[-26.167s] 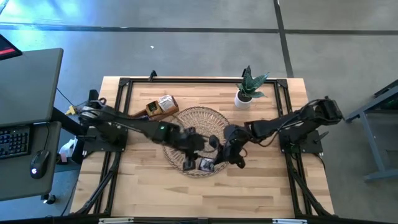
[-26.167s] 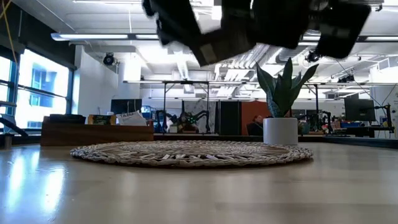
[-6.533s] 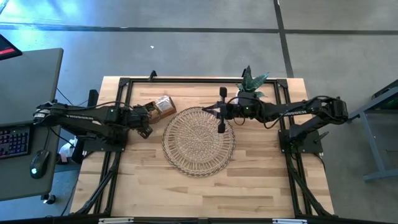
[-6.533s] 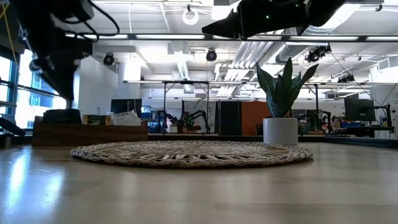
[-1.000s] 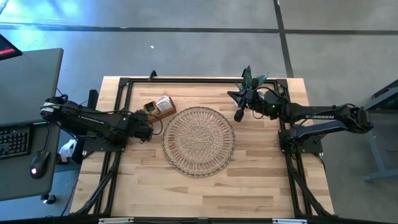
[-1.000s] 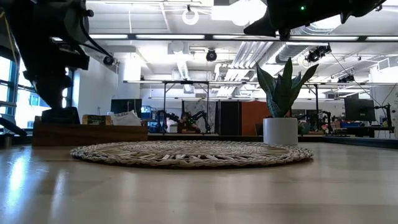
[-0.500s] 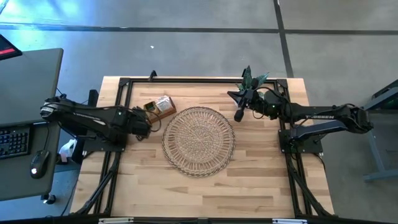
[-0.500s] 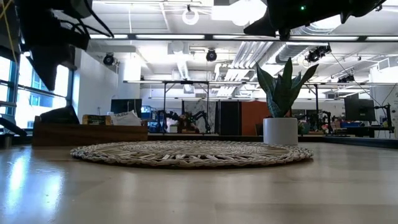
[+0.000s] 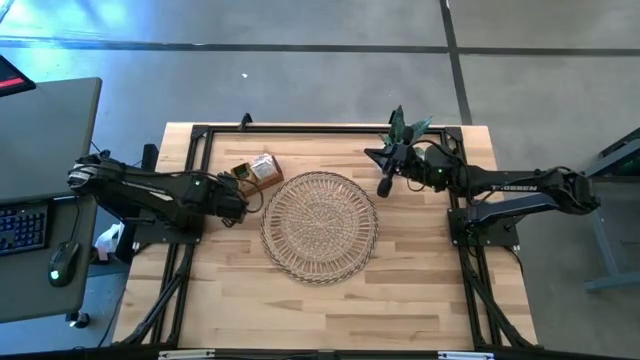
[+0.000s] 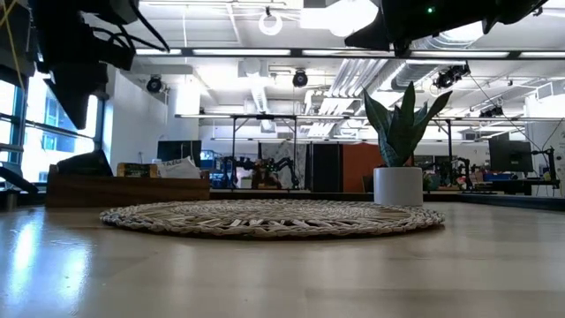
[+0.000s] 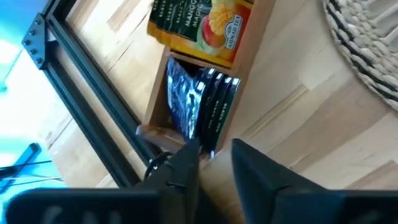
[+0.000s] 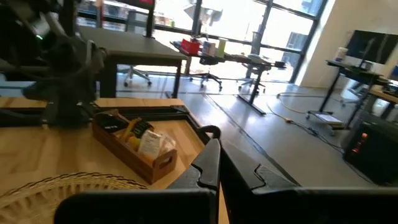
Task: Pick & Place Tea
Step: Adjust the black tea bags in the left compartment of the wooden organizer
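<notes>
Left tool (image 9: 238,205): left of centre in the high view, at the near end of the wooden box, just left of the woven tray; in the left wrist view its two fingers (image 11: 186,167) stand slightly spread with a narrow gap, holding nothing.
Right tool (image 9: 383,183): upper right of centre in the high view, raised beside the potted plant; in the right wrist view the fingers (image 12: 211,163) lie pressed together, empty.
Tea (image 11: 205,106): dark sachets stand on edge, packed in the end compartment of the box just ahead of the left tool; yellow-orange mango packets (image 11: 202,28) fill the next compartment.
Wooden box (image 9: 256,170): upper left of centre on the tabletop (image 9: 330,300), touching or just beside the tray's rim; cannot tell which.
Woven tray (image 9: 320,226): round, centre of the high view, lying flat; no sachet is seen on it.
Potted plant (image 10: 399,168): white pot, right of centre in the low view, behind the tray.
</notes>
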Robot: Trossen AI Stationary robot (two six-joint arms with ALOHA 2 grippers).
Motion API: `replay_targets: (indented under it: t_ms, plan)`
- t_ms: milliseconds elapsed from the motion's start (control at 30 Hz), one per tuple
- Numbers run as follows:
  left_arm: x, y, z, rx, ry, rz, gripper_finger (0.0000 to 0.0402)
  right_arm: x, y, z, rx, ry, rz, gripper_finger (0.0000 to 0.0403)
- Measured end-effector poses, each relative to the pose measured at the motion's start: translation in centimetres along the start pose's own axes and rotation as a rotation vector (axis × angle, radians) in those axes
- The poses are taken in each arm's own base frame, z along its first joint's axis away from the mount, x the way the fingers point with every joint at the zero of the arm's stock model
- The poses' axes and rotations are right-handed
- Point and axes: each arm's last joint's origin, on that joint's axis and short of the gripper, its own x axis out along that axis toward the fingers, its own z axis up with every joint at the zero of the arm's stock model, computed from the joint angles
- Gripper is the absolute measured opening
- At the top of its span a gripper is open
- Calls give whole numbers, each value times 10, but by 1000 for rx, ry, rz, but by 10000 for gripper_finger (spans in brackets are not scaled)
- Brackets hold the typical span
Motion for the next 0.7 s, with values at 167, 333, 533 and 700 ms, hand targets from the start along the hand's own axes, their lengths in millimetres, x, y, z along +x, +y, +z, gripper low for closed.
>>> replay_targets:
  t_ms: [167,333,533,700]
  plan:
    - [14,-6,-4,12,20,44,147,0,1,2,3,-19,39,2]
    - [32,-8,-13,-9,-2,96,171,0,1,2,3,-21,46,2]
    - [42,-9,-16,-49,-49,119,164,0,1,2,3,-22,46,2]
    - [55,-13,-22,-63,-52,87,146,0,1,2,4,-24,46,2]
